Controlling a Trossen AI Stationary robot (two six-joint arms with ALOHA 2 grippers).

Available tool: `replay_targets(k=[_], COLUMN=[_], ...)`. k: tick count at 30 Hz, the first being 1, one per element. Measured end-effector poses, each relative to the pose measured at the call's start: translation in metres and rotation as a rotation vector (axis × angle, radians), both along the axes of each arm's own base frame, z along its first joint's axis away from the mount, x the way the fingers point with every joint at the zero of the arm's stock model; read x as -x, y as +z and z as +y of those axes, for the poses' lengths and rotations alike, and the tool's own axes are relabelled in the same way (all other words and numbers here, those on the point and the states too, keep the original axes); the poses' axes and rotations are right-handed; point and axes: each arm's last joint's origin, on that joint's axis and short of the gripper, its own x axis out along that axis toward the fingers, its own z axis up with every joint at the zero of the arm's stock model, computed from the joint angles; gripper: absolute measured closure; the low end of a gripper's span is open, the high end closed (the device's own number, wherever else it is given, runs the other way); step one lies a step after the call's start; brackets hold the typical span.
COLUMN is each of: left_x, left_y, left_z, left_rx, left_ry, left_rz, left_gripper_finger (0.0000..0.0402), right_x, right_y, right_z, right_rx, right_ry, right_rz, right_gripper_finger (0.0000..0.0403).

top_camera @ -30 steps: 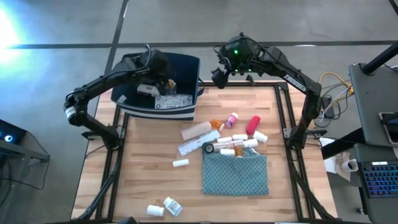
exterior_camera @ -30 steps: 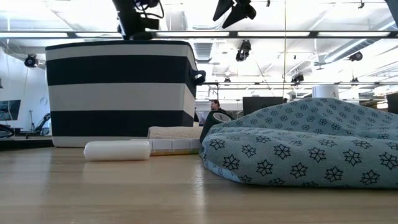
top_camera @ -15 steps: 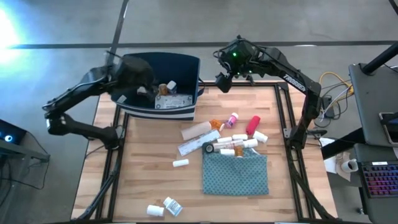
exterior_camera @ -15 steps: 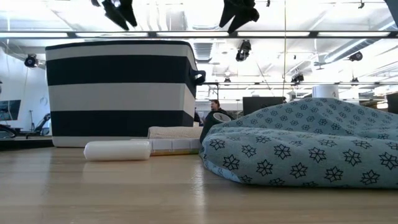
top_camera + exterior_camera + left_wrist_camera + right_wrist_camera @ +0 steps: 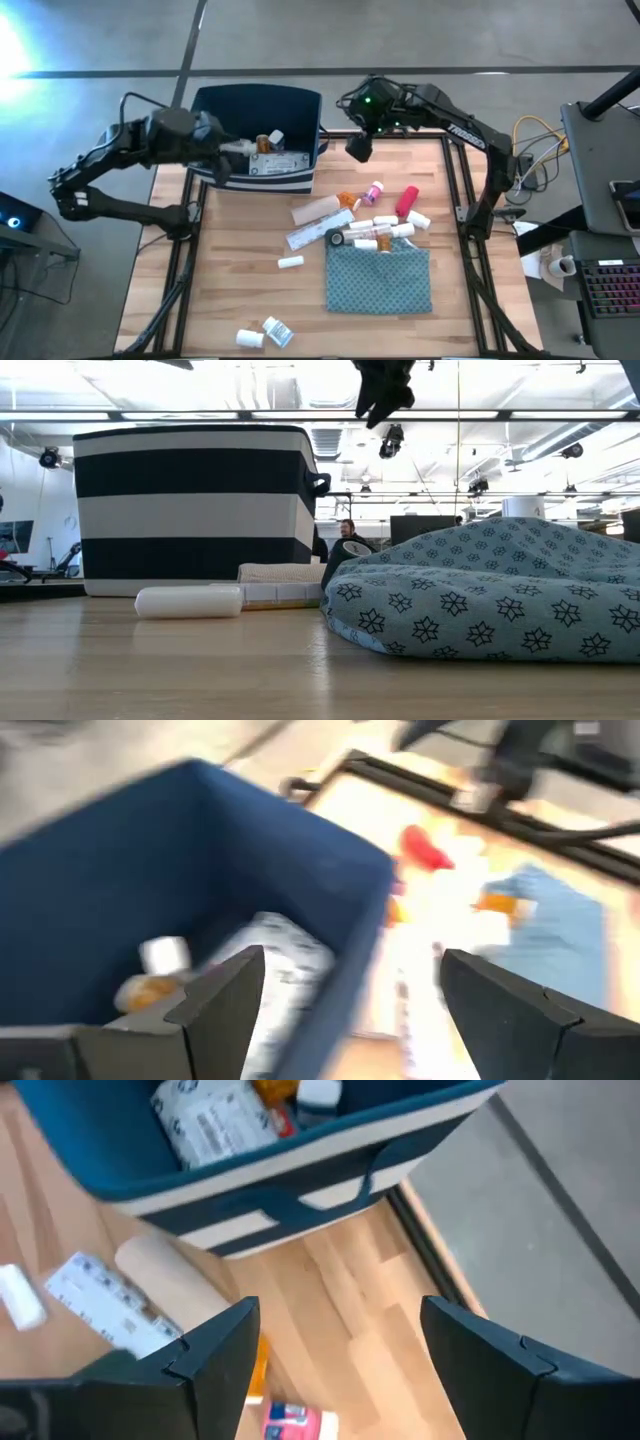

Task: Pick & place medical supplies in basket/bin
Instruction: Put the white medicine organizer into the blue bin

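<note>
Jaws, left gripper (image 5: 228, 148): spread wide and empty, as the left wrist view shows; they hang at the bin's left wall, over its rim, a likely spot for letting an item drop inside.
Jaws, right gripper (image 5: 357, 147): parted and empty in the right wrist view; they hang above the table's far edge, just right of the bin, pointed down at the pile, probably placed to reach for the next item.
Bin (image 5: 300, 105): dark blue tub with a white stripe, at the table's far left corner; holds a white printed packet (image 5: 270, 163), an orange vial (image 5: 263, 144) and a white-capped bottle (image 5: 276, 137).
Supplies outside the bin: most lie in a cluster at the table's middle, against the cloth's far edge, among them a red tube (image 5: 406, 201), a beige roll (image 5: 321, 209) and a flat white strip (image 5: 307, 234).
Strays: a small white bottle (image 5: 290, 262) left of the cloth; two more white bottles (image 5: 264, 334) near the table's near edge.
Cloth (image 5: 380, 280): teal patterned, right of centre toward the near edge; not a supply, so it stays put.
Progress, judged: few items binned, most of the job left.
</note>
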Motion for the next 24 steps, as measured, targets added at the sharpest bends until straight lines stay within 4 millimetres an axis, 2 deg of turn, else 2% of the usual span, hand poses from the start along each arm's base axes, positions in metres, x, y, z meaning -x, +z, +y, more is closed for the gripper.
replay_targets(k=[5,11,19,24], left_x=[0.006,0.007,-0.008,-0.024], left_y=[0.001,0.001,-0.005,-0.012], left_z=[-0.004,-0.004,-0.001,0.003], left_rx=[0.024,0.024,0.035,0.047], left_ry=[-0.006,-0.008,-0.007,-0.006], left_rz=[-0.026,-0.03,0.016,0.066], left_gripper_finger=[0.012,0.012,0.012,0.012], right_x=[-0.002,-0.003,-0.006,-0.005], right_y=[-0.007,-0.005,0.005,0.006], right_z=[-0.001,-0.002,-0.003,-0.002], right_rx=[-0.01,0.009,0.053,0.055], right_ry=[0.002,0.009,0.028,0.032], right_rz=[0.021,-0.004,-0.068,-0.065], right_gripper_finger=[0.0138,0.0138,0.0138,0.0138])
